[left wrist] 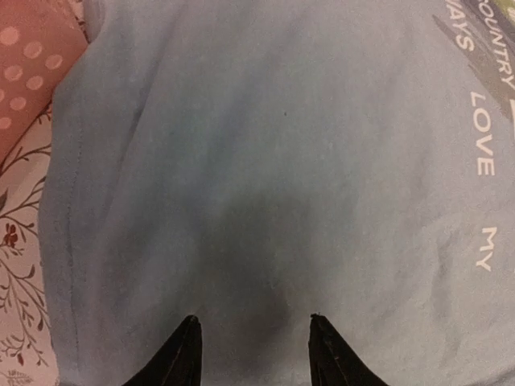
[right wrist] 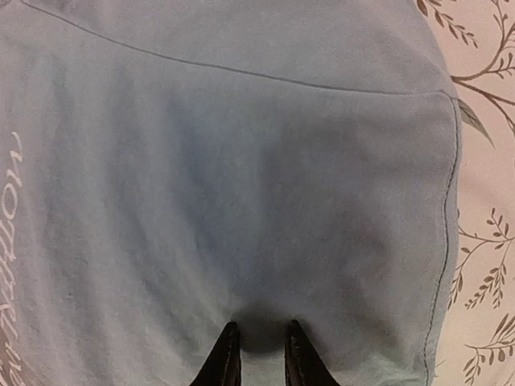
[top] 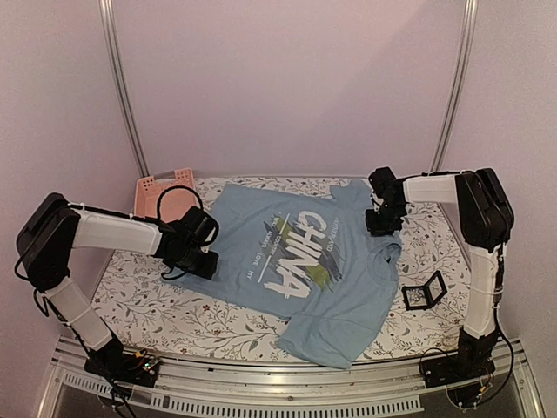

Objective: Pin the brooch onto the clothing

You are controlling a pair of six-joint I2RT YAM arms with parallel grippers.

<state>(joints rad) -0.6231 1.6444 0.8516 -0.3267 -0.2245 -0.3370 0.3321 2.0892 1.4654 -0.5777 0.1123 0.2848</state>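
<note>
The T-shirt (top: 287, 261) is being supported, spread flat and print up, by the flowered counter (top: 174, 305). The left pincer (left wrist: 252, 338) is being held spread over its plain edge beside the pink basket (top: 161, 193), with nothing between the fingers. The right pincer (right wrist: 259, 342) is being held nearly pressed together near the shoulder; whether cloth is being pinched cannot be told.

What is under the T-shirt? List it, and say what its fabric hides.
The floral table cover shows around the T-shirt and runs beneath it. Whatever else lies under the fabric is covered; no brooch shows in any view.
</note>
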